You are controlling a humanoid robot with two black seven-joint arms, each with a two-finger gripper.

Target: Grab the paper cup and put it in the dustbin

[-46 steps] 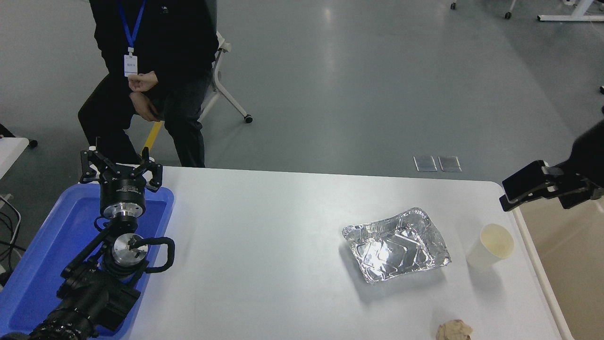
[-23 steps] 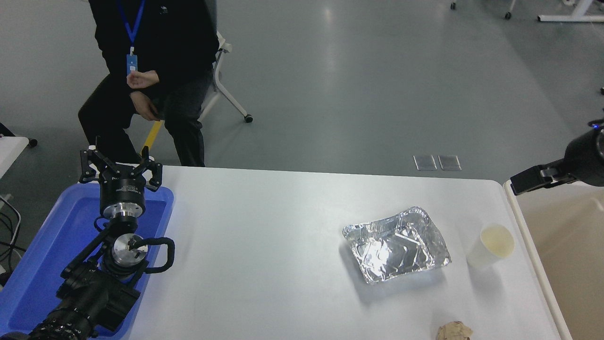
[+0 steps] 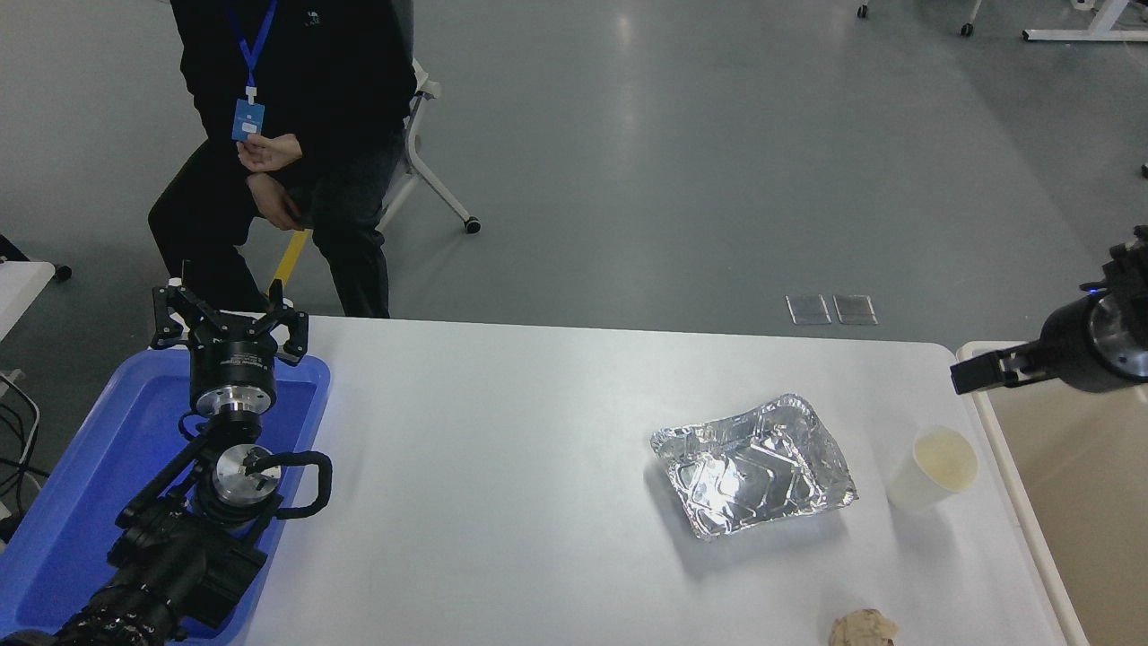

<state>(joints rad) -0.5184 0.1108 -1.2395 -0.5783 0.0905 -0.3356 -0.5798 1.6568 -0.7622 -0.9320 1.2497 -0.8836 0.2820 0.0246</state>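
Table [image 3: 538,467] white, matte, on glossy grey floor [image 3: 717,161].

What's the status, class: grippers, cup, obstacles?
Left gripper parked open over blue tray. Right gripper above dustbin rim, empty. Paper cup upright, untouched. Foil tray beside it, apart.

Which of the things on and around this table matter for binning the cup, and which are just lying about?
Part of the job:
paper cup, upright near the table's right edge
dustbin, beside the table on the right
right gripper, above the bin's far corner

Just lying about:
foil tray, left of the cup
brown paper ball
blue tray, under the parked left gripper
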